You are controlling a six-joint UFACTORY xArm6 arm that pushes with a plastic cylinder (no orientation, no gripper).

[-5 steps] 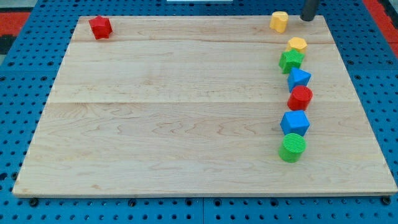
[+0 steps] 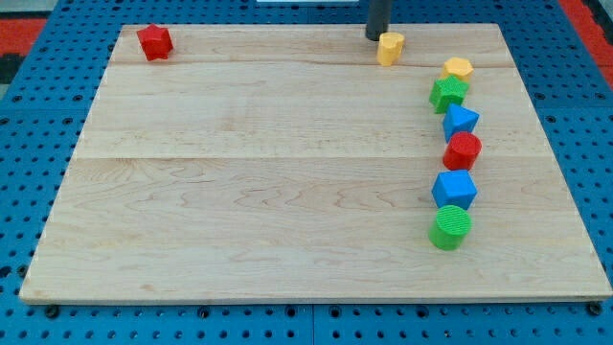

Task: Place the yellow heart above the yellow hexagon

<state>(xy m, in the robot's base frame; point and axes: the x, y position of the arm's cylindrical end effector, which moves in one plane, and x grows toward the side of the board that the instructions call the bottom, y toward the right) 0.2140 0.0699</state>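
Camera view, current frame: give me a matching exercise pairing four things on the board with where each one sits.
Things:
1. red block
2. yellow heart
3. green cylinder
4. my tip

Places:
A. lowest in the column of blocks at the view's right
B. top left corner of the wooden board
C. near the top edge, to the view's left of the yellow hexagon
D. just to the view's left of the yellow heart, at the top edge

Pairs: 1-B, 2-C, 3-A, 4-D
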